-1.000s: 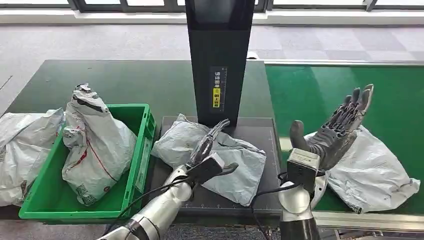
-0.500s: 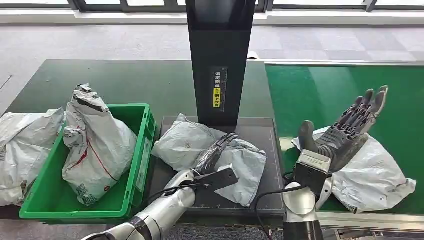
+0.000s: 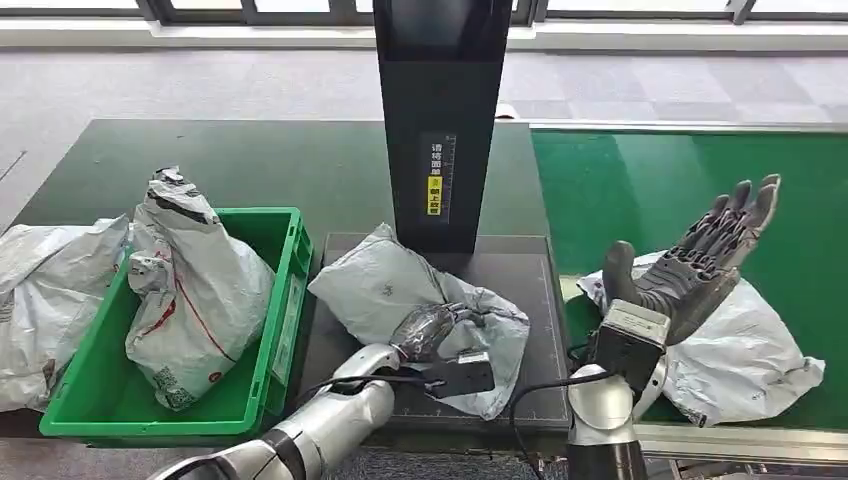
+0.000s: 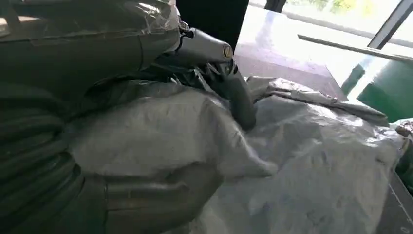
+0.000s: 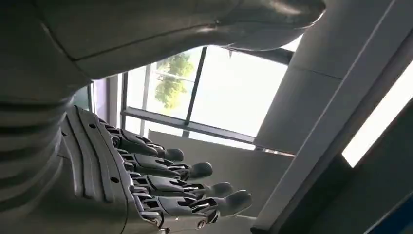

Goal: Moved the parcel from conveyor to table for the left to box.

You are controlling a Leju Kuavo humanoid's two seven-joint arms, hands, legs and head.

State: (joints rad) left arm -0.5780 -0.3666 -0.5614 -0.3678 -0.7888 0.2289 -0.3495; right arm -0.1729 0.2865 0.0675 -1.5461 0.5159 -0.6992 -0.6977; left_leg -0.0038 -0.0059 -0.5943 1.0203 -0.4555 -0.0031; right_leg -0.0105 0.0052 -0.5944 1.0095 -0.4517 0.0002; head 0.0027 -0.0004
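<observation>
The black scanner column (image 3: 440,120) stands at the far edge of a dark mat (image 3: 540,290) and serves as the reference point here. Directly in front of the column, the grey parcel (image 3: 385,285) lies on the mat, off the green conveyor (image 3: 650,180) that runs to the right of the column. This placement suits the task: the parcel is within reach of the left hand (image 3: 432,328), and the green crate (image 3: 275,235) sits to the left of the column, just beside the mat.

The left hand is on the near part of the parcel with its fingers (image 4: 241,100) curled into the wrapping, and the film is bunched around them; this reads as a grasp in preparation for boxing. The right hand (image 3: 705,260) hovers to the right of the column, above a second white parcel (image 3: 750,350) on the conveyor. Its fingers (image 5: 195,170) are extended and apart, holding nothing.

One wrapped parcel (image 3: 190,290) already stands in the crate, and another (image 3: 45,300) lies outside it, farther left.

The column carries a vertical label (image 3: 435,175) with white and yellow characters; they are too small to read. No brand is legible on the parcels.
</observation>
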